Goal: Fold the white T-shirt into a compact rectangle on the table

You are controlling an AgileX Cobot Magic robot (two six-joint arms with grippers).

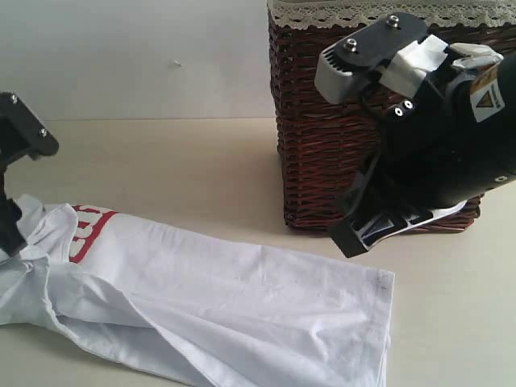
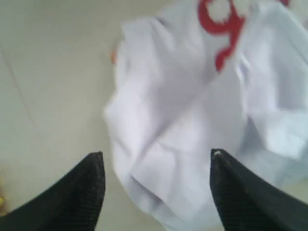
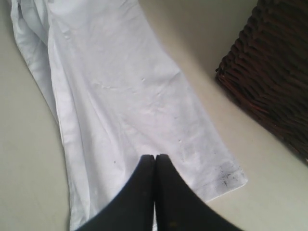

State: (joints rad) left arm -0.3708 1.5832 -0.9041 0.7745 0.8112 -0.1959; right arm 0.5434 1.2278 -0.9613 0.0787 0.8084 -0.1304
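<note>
White T-shirt (image 1: 242, 298): lies on the table (image 1: 185, 161) as a long, loosely folded band, running from the left edge of the exterior view toward the lower right.
Red letters (image 1: 85, 230): show at the left, bunched end of the shirt, partly covered by a fold.
Hem (image 3: 226, 178): lies flat on the table at the right end, with a few small dark specks.
Left gripper (image 2: 156, 154): hangs over the crumpled, lettered end; its two black fingers (image 2: 86, 192) stand wide apart with nothing between them, released, and the cloth lies below.
Right gripper (image 3: 155, 156): poised above the plain part of the shirt near the hem; the fingers are pressed tip to tip, clenched, with no cloth seen between them.
Wicker basket (image 1: 322, 121): dark brown, stands on the table behind the right arm, near the shirt's hem end but apart from it.
Lace trim (image 1: 347, 16): cream, along the basket's rim.
Wall (image 1: 121, 48): plain white, behind the table.
</note>
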